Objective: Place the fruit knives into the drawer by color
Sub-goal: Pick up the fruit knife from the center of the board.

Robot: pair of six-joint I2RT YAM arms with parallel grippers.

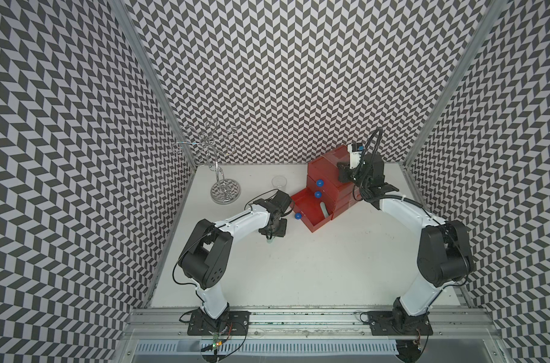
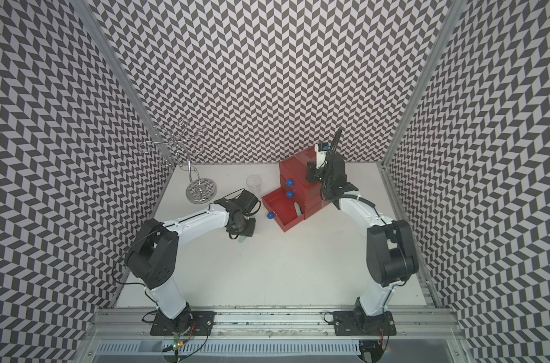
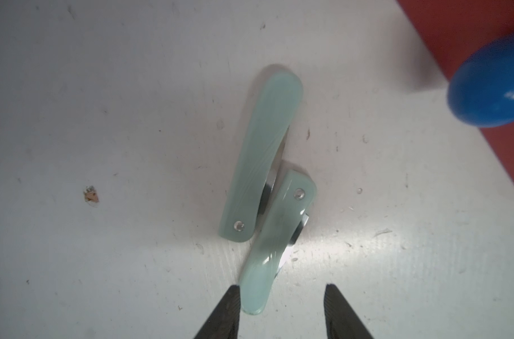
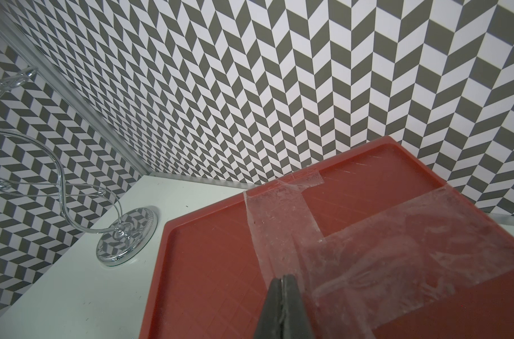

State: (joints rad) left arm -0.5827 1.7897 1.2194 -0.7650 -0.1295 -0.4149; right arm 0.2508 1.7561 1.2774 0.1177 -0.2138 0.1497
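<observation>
Closest to the front, the two arm bases (image 1: 217, 319) sit bolted to the aluminium rail (image 1: 298, 311), and from there both arms reach toward the far half of the white table (image 1: 298, 267). The left gripper (image 3: 280, 296) hangs low over two pale mint fruit knives (image 1: 269, 241). They lie just left of, and nearer than, the pulled-out bottom drawer (image 1: 308, 209) with its blue ball knob (image 3: 487, 82).

Its fingers (image 3: 226, 314) stand apart and grip nothing. The rounded end of the nearer mint knife (image 3: 274, 243) lies between them, against one finger and clear of the other. That knife overlaps the edge of the farther mint knife (image 3: 261, 152) and looks propped on it. A third mint knife (image 1: 324, 210) already lies in the open drawer, at its right side. No peach or green knives are in view.

The right gripper (image 4: 282, 283) is pinched closed with nothing in it, over the taped top of the red drawer box (image 1: 322, 168). Whether it presses down I cannot tell.

These knives look light, stiff and glossy, so I would expect them to slip. Being flat and thin, each wants a pinch across its narrow width near the middle, with the fingertips right down at the table. Since the two touch, lifting one may drag its neighbour.
</observation>
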